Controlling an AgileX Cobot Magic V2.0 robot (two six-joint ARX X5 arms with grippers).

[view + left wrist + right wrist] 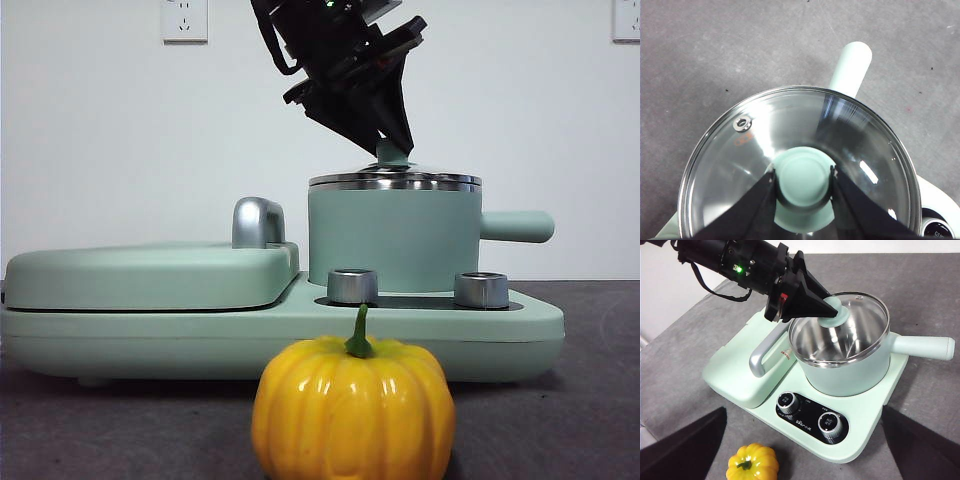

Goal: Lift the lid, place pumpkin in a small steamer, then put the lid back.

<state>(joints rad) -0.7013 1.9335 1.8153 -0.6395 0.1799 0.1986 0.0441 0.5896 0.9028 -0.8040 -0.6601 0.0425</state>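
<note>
The lid [395, 181], glass with a steel rim, sits on the small steamer [390, 245], a mint-green pot with a stubby side handle [515, 226]. My left gripper [391, 143] comes down from above and is shut on the lid's mint-green knob [804, 177]; the right wrist view shows it too [826, 307]. The glossy yellow-orange pumpkin [352, 410] stands on the table in front of the cooker, and also shows in the right wrist view [752, 464]. My right gripper [803, 409] hangs open and empty above the table's near side, over the pumpkin.
The pot stands on a mint-green cooker base [300, 340] with two steel dials [352, 286] [481, 290]. A wide flat cover [150, 275] with a chrome handle [257, 222] takes the base's left half. Grey table all around.
</note>
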